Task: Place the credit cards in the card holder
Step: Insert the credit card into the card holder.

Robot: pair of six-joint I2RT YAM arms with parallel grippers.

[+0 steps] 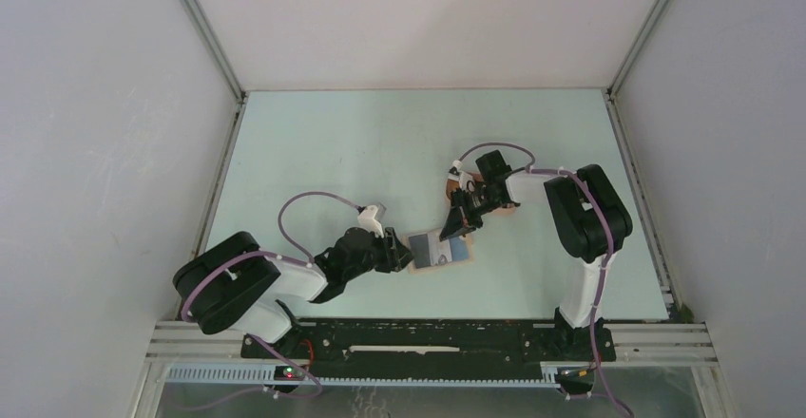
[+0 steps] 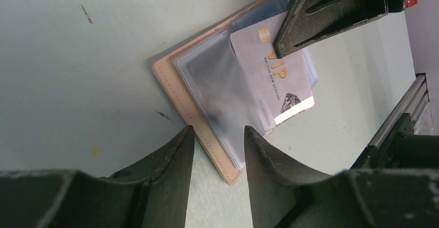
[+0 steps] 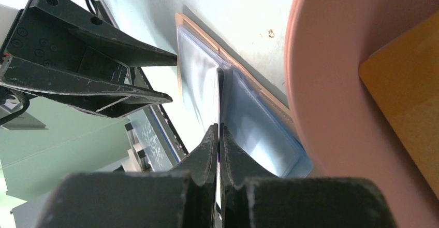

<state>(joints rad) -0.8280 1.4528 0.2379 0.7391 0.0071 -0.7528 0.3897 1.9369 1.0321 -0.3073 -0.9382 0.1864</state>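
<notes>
The tan card holder (image 2: 168, 80) lies open on the table, its clear plastic sleeves (image 2: 222, 96) facing up; it also shows in the top view (image 1: 439, 252). My right gripper (image 3: 218, 129) is shut on a light grey card marked VIP (image 2: 277, 77) and holds it against the sleeves from above. Whether the card is inside a sleeve cannot be told. In the right wrist view the card (image 3: 218, 96) shows edge-on. My left gripper (image 2: 216, 132) is open, its fingers either side of the holder's near corner, low over the table. A yellowish card (image 3: 406, 101) lies in the tray.
A peach-pink oval tray (image 3: 331, 93) stands right behind the holder, close to my right gripper; it also shows in the top view (image 1: 510, 209). The two grippers are close together over the holder. The metal rail of the table's front edge (image 2: 404, 114) is near.
</notes>
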